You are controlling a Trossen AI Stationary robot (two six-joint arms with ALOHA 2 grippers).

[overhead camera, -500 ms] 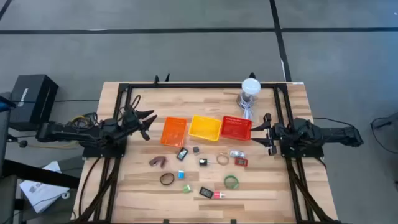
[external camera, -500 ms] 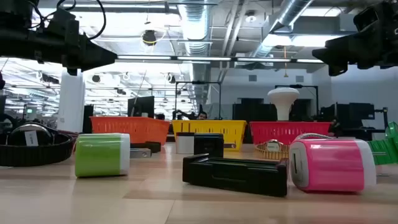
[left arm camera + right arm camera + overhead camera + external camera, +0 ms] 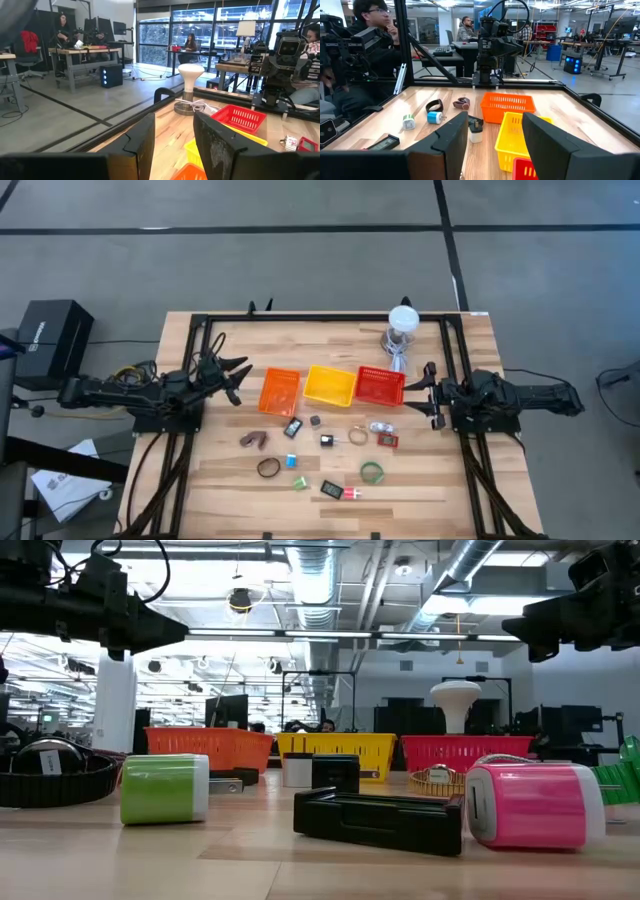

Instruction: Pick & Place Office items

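The office items lie scattered on the near half of the table, below the baskets. Among them are a black ring (image 3: 268,468), a green ring (image 3: 372,472), a beige ring (image 3: 357,436), a red piece (image 3: 388,440), a blue piece (image 3: 291,461), a flat black piece (image 3: 332,489) and a pink piece (image 3: 351,493). In the low view the green piece (image 3: 165,788), flat black piece (image 3: 380,820) and pink piece (image 3: 530,805) rest on the wood nearest the camera. My left gripper (image 3: 232,380) hovers open left of the orange basket. My right gripper (image 3: 425,392) hovers open right of the red basket. Neither touches anything.
Three mesh baskets stand in a row mid-table: orange (image 3: 279,391), yellow (image 3: 330,385), red (image 3: 380,386). A small lamp with a white top (image 3: 402,330) stands near the far edge. A black frame (image 3: 300,317) runs around the table. People sit in the room beyond.
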